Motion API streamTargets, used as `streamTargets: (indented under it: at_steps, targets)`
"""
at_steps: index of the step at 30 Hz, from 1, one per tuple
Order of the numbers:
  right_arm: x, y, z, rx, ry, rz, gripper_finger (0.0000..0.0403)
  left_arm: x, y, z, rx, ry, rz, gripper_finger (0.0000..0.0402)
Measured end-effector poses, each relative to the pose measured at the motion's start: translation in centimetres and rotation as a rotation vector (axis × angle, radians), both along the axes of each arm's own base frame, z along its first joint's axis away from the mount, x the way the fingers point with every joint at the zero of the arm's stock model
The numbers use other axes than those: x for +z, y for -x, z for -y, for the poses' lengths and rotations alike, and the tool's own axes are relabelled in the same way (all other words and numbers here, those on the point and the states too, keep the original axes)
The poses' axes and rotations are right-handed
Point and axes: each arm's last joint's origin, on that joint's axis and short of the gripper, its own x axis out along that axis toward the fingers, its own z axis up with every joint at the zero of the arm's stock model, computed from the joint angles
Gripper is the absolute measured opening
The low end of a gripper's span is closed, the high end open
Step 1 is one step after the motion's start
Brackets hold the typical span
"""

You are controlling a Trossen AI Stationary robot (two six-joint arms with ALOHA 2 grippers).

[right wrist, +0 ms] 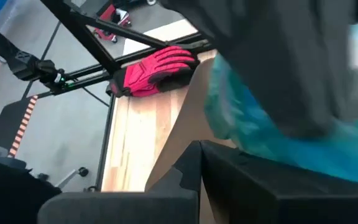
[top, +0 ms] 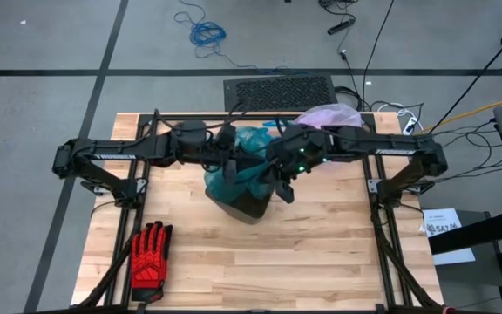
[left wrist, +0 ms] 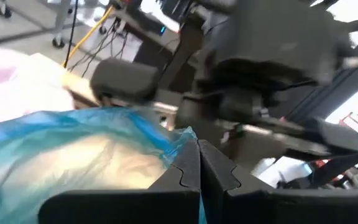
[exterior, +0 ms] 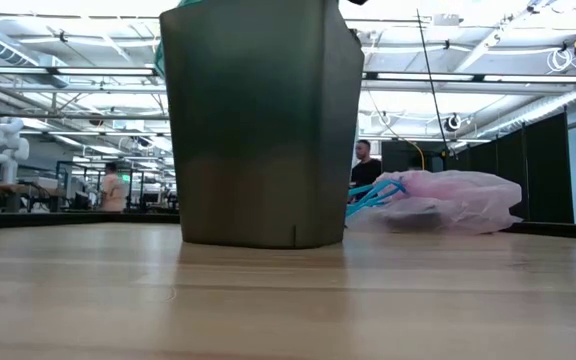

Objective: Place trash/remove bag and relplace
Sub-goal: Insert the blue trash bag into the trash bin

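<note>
The bag is lying removed on the worktop at two o'clock of the bin; both end effectors, left and right, are pressed together, apparently seating the teal liner.

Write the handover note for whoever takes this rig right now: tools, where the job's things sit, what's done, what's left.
Left tool: shut, at the teal bag over the bin's rim.
Right tool: shut, right beside the left one at the same part of the rim.
Whether either pinches the plastic cannot be told.
Bin: upright, mid-table, teal bag draped in its mouth.
Pink bag: out of the bin, lying at the table's far edge behind it.
Red glove: near left corner, untouched.
Done: old liner removed.
Left: seat the teal bag fully round the rim.
</note>
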Motion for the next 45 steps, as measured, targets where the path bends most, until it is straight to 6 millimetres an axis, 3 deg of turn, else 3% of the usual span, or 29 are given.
streamTargets:
  at_steps: [17, 22, 26, 32, 35, 38, 42, 45]
  targets:
    - [-2.4, -3.0, -0.8, 0.033, -0.072, -0.047, 0.0000, -2.1, 0.5, -2.8, 0.169, 0.065, -0.214, 0.0000]
    - [-2.4, -3.0, -0.8, 0.031, -0.072, -0.045, 0.0000, -2.2, 0.6, -3.1, 0.177, 0.059, -0.226, 0.0000]
    - [-1.4, -1.6, -0.8, 0.030, -0.047, -0.038, 0.0000, -2.2, 0.6, -3.1, 0.176, 0.056, -0.220, 0.0000]
    - [2.1, 4.0, -0.8, -0.124, 0.062, -0.029, 0.0000, -1.6, 0.4, -2.8, 0.148, 0.039, -0.154, 0.0000]
    - [4.1, 6.2, 0.4, -0.230, 0.086, 0.061, 0.0000, -0.9, 0.2, -2.3, 0.082, 0.042, -0.084, 0.0000]
    - [4.9, 6.8, 2.3, -0.297, 0.076, 0.118, 0.0000, -0.4, 0.1, -1.5, -0.001, 0.043, -0.031, 0.0000]
    - [4.2, 6.1, 5.3, -0.280, 0.003, 0.090, 0.0000, -0.2, 0.0, -0.1, -0.131, 0.023, -0.010, 0.0000]
    - [3.4, 4.4, 7.3, -0.208, -0.071, 0.113, 0.0000, -0.2, 0.0, 0.8, -0.198, 0.006, -0.007, 0.0000]
